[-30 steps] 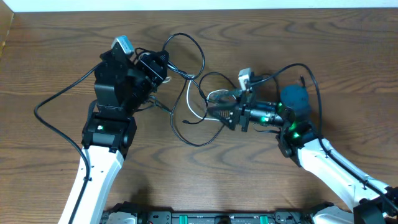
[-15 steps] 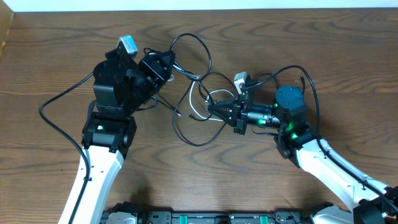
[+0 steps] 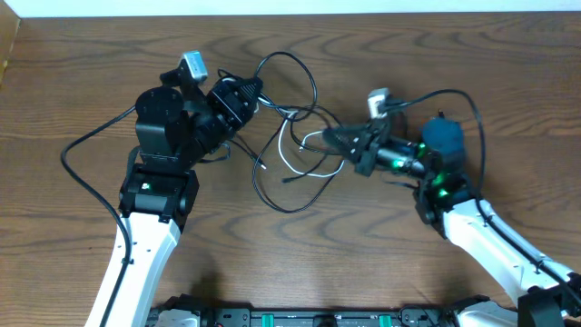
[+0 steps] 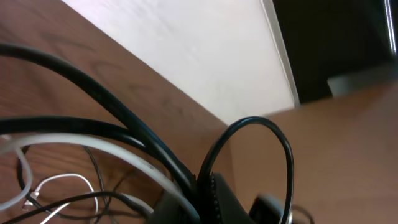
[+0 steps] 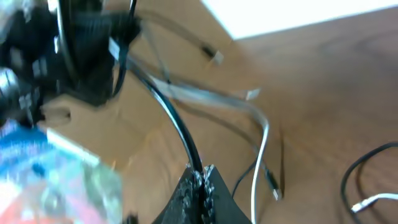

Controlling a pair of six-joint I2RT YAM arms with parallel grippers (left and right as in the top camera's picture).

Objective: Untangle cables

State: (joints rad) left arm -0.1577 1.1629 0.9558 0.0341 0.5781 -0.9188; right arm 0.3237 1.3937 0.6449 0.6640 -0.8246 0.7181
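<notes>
The cables (image 3: 292, 145) lie in a loose tangle of thin black and white cords at mid-table, between my two arms. My left gripper (image 3: 238, 98) sits at the tangle's upper left, shut on a bunch of black and white strands (image 4: 93, 146) that run out between its fingers (image 4: 224, 199). My right gripper (image 3: 332, 138) is at the tangle's right side, shut on one black cable (image 5: 169, 109) that rises taut from its tip (image 5: 200, 171). A white cord (image 5: 262, 140) with a small plug hangs loose beside it.
Thick black robot wires (image 3: 467, 104) loop out from the left arm (image 3: 82, 150) and over the right arm. The table's far edge meets a white wall (image 3: 272, 7). A black rail (image 3: 290, 318) runs along the near edge.
My right gripper went from open to shut on the black cable and moved slightly to the right and farther up the table. The left gripper shifted slightly right with its strands, and the tangle stretched.
</notes>
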